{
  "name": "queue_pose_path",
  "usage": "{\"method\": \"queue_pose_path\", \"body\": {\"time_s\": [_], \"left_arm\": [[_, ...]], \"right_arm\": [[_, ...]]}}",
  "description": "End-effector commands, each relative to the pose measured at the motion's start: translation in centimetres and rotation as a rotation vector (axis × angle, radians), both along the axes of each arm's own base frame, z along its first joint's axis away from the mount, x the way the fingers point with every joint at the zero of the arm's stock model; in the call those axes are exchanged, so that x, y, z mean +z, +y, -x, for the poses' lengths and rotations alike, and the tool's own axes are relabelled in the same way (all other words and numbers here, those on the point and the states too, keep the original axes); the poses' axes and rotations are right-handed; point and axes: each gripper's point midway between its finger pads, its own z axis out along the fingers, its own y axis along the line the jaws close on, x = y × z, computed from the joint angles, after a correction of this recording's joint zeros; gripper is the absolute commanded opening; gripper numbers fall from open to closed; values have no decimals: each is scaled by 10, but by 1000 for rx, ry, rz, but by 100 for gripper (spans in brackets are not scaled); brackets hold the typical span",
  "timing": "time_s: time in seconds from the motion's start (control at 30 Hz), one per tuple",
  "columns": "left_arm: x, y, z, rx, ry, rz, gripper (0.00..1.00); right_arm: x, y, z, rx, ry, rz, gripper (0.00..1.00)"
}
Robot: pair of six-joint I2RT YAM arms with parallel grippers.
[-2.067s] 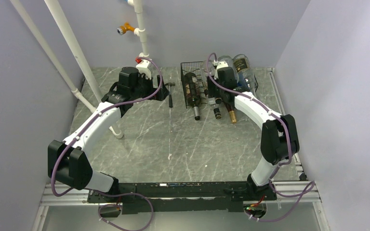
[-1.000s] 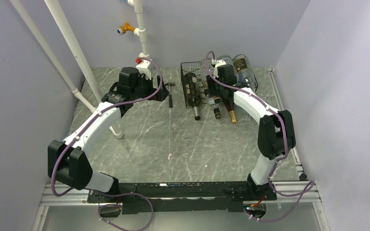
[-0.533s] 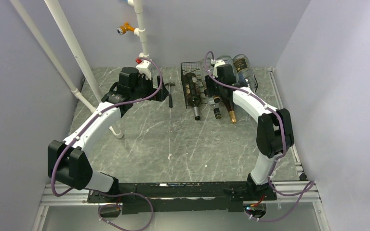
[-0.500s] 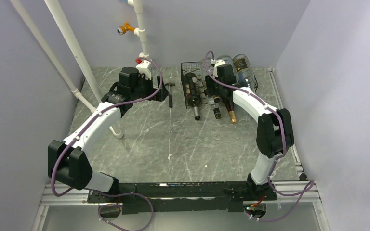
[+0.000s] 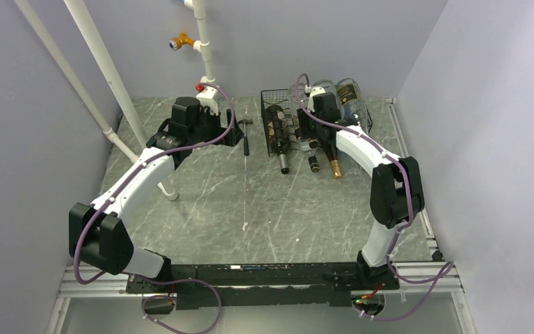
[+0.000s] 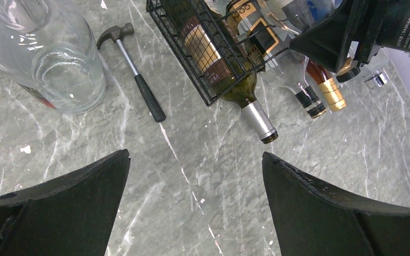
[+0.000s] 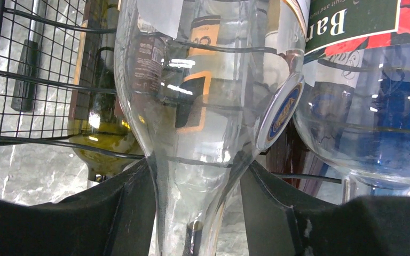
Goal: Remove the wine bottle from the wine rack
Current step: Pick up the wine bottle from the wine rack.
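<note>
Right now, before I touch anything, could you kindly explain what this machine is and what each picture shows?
These are two robot arms bolted to a grey table. The overhead view looks down from behind: left arm on the left, right arm on the right. The other two pictures come from a camera on each wrist, so the black shapes at the bottom are that arm's fingers. On the table are a black wire wine rack holding bottles, a hammer and a loose glass bottle. The left fingers are open over bare table, holding nothing. The right fingers sit either side of the neck of a clear bottle at the rack; whether they pinch it I cannot tell.
</note>
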Motion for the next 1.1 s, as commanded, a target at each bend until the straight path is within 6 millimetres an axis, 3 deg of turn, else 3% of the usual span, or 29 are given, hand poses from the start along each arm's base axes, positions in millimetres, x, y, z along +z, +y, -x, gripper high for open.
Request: {"method": "queue_pose_path", "body": {"time_s": [0.0,0.1,0.3,0.57,0.83,1.07], "left_arm": [[43,1,-4,3,-116,26,99],[43,1,-4,2,-116,27,99],[43,1,-4,4,-115,25,99],[43,2,-4,4,-115,25,100],[43,1,-4,2,-117,25,99],[43,2,-4,4,-116,25,100]], "right_arm": [[30,-2,0,3,-54,-20,13],[50,0,3,18,-95,-46,0],[83,-2,6,40,-128,-162,0],[86,1,11,84,-121,-235,0],[111,2,15,118,-160,-277,0],[113,0,16,126,-155,-307,0]]}}
